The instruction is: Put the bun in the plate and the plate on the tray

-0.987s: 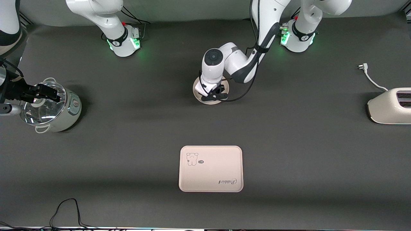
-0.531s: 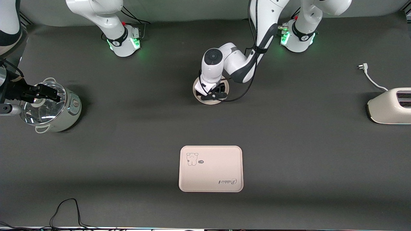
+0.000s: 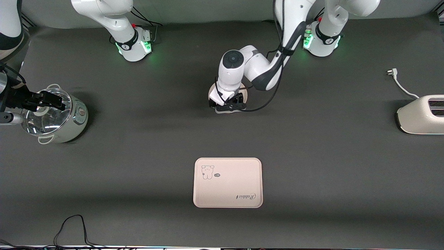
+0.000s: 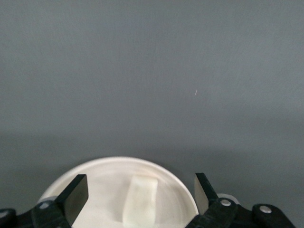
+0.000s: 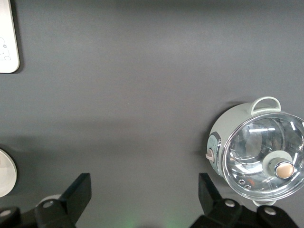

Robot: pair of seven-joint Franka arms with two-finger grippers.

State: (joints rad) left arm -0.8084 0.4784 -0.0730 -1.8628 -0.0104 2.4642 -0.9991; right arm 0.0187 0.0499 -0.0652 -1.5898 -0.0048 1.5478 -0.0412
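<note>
bun (image 4: 140, 205) is lying loose in the plate (image 4: 102, 171), which is sitting on the table farther from the front camera than the tray (image 3: 227, 182) and well apart from it. left gripper (image 4: 140, 195) is hanging over the plate, fingers spread wide and gripping nothing. right gripper (image 5: 145, 194) is waiting over the cooker (image 5: 259, 149), fingers apart. plate is looking stiff, smooth and likely slippery; pinching its raised rim and keeping it level seems safest, since the light bun may be rolling.
</note>
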